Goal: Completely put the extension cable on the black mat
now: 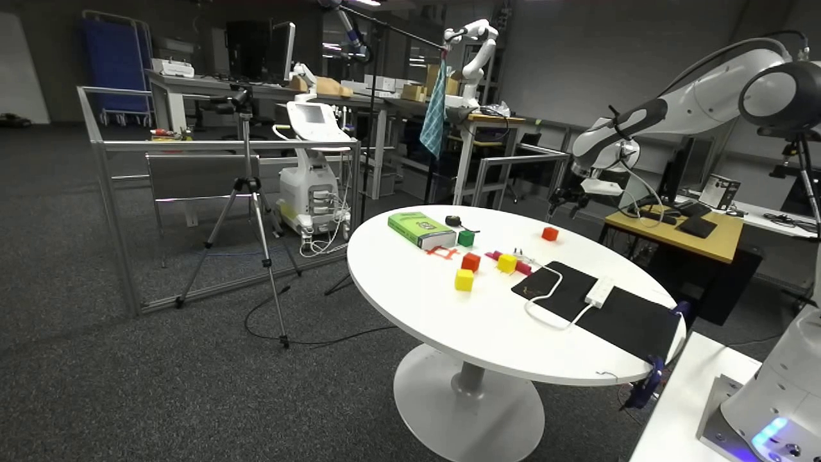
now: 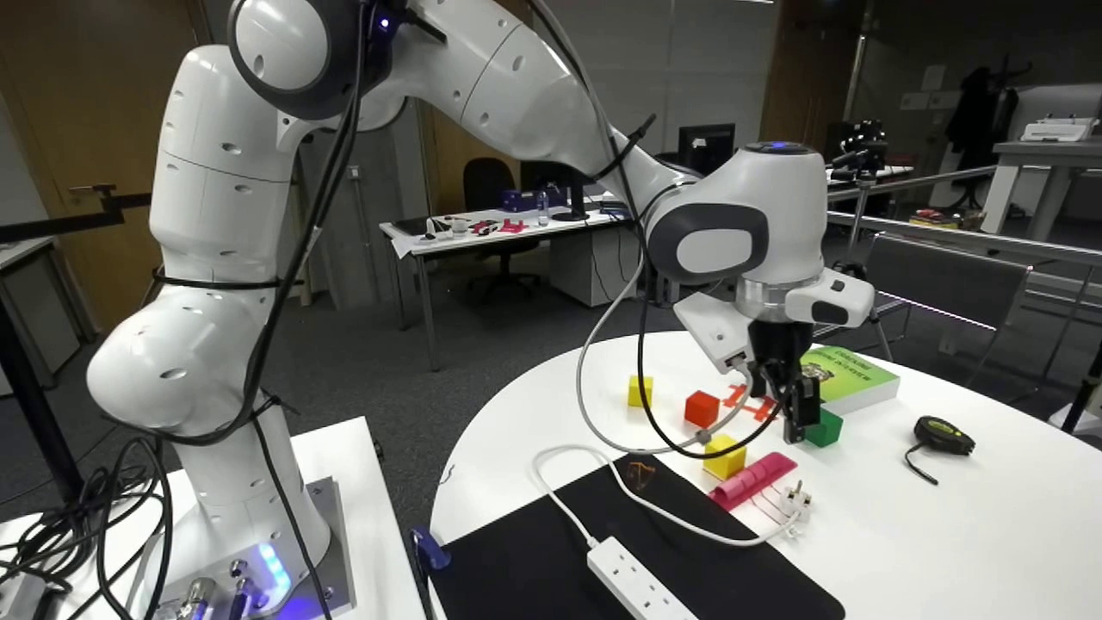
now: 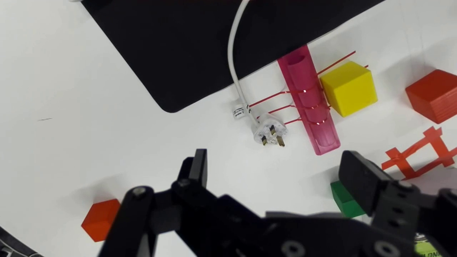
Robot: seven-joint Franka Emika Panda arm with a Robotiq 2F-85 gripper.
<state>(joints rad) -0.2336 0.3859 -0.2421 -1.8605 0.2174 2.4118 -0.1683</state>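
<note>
Claw [image 3: 275, 164] spread wide, holding nothing; plug [image 3: 269, 130] of extension cable [image 1: 600, 292] off black mat [image 3: 153, 64], below claw, between it and mat edge; cord [image 3: 231, 46] runs onward over mat, loops past side edge, reaches strip [image 2: 639, 585] roughly parallel to claw-facing edge; pink holder [image 3: 310, 103] just beside plug; likely approach room opposite

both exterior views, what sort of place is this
Probably a robotics lab: a Franka arm reaches over the scene, another white robot arm stands in the background, and there is a tripod.
</note>
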